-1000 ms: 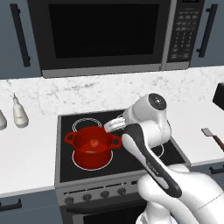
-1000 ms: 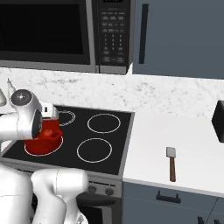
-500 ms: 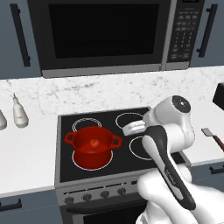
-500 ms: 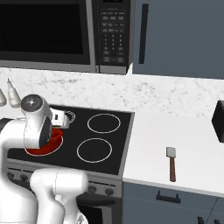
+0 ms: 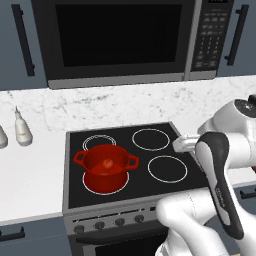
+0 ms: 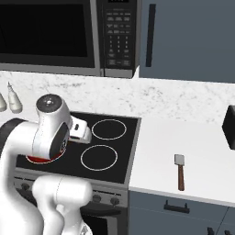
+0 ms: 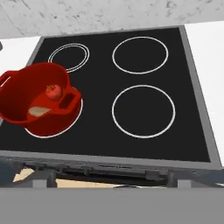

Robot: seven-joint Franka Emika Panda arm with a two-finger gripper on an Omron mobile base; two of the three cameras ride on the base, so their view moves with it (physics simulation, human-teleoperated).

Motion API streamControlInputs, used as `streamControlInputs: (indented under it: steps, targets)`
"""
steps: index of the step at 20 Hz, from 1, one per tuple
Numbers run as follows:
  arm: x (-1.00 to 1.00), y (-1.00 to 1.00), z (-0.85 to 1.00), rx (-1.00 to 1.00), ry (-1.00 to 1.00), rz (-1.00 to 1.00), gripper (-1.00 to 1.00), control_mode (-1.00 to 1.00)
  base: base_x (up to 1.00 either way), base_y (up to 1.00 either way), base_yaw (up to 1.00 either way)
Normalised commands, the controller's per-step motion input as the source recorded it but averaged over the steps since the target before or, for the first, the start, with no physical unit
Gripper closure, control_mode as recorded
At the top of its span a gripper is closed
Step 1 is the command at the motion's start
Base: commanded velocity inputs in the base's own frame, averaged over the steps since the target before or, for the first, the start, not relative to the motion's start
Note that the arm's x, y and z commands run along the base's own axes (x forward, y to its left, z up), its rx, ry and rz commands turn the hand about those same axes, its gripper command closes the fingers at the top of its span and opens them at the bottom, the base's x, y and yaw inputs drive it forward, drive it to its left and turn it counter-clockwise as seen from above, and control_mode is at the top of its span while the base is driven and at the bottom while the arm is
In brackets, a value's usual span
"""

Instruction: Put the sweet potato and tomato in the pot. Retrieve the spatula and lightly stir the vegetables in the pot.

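Note:
The red pot (image 5: 106, 170) stands on the front left burner of the stove. In the hand view the pot (image 7: 26, 103) holds the small red tomato (image 7: 54, 91) and a tan piece, the sweet potato (image 7: 38, 112); the tomato (image 5: 107, 163) also shows from the left base. The spatula (image 6: 180, 170) lies flat on the white counter right of the stove, grey blade pointing to the wall. My gripper (image 5: 181, 145) (image 6: 85, 134) hovers over the right half of the stove, away from the pot, open and holding nothing. Its fingertips are hard to make out.
The black stove top (image 5: 150, 165) has several ringed burners. Two pale bottles (image 5: 21, 131) stand on the counter at the left. A microwave (image 5: 120, 40) hangs above the stove. A dark box (image 6: 230, 127) sits at the far right of the counter (image 6: 183, 137).
The arm has swung to the right, from over the pot across the stove toward its right side. The pot and the spatula have stayed in place.

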Motion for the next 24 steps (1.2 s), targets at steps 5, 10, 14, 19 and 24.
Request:
streamControlInputs:
  steps: [5,10,14,19,24]
  targets:
    - [-0.16,-1.00,-0.23,0.00,0.10,-0.17,-1.00,-1.00,0.00,0.00,0.00]
    - [0.00,-1.00,-0.29,0.00,0.08,-0.15,-1.00,-1.00,0.00,0.00,0.00]
    - [0.03,-1.00,-0.34,0.00,0.13,-0.08,-1.00,-1.00,0.00,0.00,0.00]
    - [0.16,-1.00,-0.54,0.00,0.14,-0.01,-1.00,-1.00,0.00,0.00,0.00]
    - [0.41,-1.00,-0.35,-0.02,0.13,0.00,-1.00,-1.00,0.00,0.00,0.00]
